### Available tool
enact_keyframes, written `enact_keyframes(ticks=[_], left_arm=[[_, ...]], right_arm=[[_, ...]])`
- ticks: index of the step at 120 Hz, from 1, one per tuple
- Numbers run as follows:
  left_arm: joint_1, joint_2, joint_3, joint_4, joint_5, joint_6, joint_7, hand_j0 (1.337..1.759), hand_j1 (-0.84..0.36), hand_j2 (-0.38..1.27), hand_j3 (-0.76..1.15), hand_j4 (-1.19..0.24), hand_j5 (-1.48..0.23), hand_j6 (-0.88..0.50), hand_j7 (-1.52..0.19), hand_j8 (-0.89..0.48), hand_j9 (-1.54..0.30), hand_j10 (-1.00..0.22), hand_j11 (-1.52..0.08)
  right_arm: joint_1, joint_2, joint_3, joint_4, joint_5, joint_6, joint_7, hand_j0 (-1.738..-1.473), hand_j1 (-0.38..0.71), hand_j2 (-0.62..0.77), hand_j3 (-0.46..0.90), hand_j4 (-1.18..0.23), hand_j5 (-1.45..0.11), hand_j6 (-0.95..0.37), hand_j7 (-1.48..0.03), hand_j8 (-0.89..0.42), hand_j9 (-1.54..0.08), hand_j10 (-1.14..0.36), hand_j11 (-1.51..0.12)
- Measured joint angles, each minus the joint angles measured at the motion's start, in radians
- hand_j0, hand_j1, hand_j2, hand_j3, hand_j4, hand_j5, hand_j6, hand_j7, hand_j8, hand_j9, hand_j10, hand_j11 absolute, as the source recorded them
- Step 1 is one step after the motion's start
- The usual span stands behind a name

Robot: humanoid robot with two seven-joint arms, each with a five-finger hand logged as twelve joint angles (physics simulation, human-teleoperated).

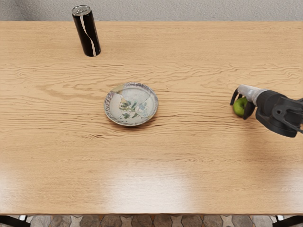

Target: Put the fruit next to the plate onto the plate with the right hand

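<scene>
A small green fruit [239,106] sits on the wooden table near the right edge. My right hand [242,103] comes in from the right and wraps its dark fingers around the fruit; part of the fruit is hidden behind them. Far to the left of the fruit, in the middle of the table, lies a pale ceramic plate [114,102] with a floral pattern, with nothing on it. The left arm is out of view.
A tall black drink can [86,31] stands upright at the back left, well behind the plate. The table's front edge runs along the bottom of the view.
</scene>
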Motion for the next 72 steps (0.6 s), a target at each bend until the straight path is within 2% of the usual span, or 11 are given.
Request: enact_keyframes(ticks=[12, 30, 58, 72], left_arm=[[0.000, 0.000, 0.000, 0.000, 0.000, 0.000, 0.000, 1.658, 0.06, 0.05, 0.00, -0.24, -0.32, -0.24, -0.32, -0.24, -0.32, -0.24, -0.32], [0.000, 0.000, 0.000, 0.000, 0.000, 0.000, 0.000, 1.658, 0.06, 0.05, 0.00, -0.24, -0.32, -0.24, -0.32, -0.24, -0.32, -0.24, -0.32], [0.000, 0.000, 0.000, 0.000, 0.000, 0.000, 0.000, 1.658, 0.06, 0.05, 0.00, -0.24, -0.32, -0.24, -0.32, -0.24, -0.32, -0.24, -0.32], [0.000, 0.000, 0.000, 0.000, 0.000, 0.000, 0.000, 1.658, 0.06, 0.05, 0.00, -0.24, -0.32, -0.24, -0.32, -0.24, -0.32, -0.24, -0.32]], right_arm=[[-0.001, 0.009, 0.002, -0.018, 0.004, 0.000, 0.000, -1.649, 0.24, 0.12, 0.00, -0.67, -0.88, -0.43, -0.87, -0.35, -0.89, -0.55, -0.89], [0.020, 0.028, 0.006, -0.049, 0.025, 0.002, 0.001, -1.648, 0.25, 0.19, 0.00, -0.64, -0.97, -0.41, -0.96, -0.33, -0.99, -0.55, -0.99], [0.112, 0.099, 0.008, -0.079, 0.078, 0.013, 0.001, -1.647, 0.22, 0.15, 0.00, -0.63, -1.04, -0.39, -1.01, -0.32, -1.05, -0.54, -1.06], [0.190, 0.187, 0.009, -0.082, 0.103, 0.017, 0.001, -1.647, 0.22, 0.13, 0.00, -0.62, -1.06, -0.39, -1.02, -0.31, -1.07, -0.54, -1.07]])
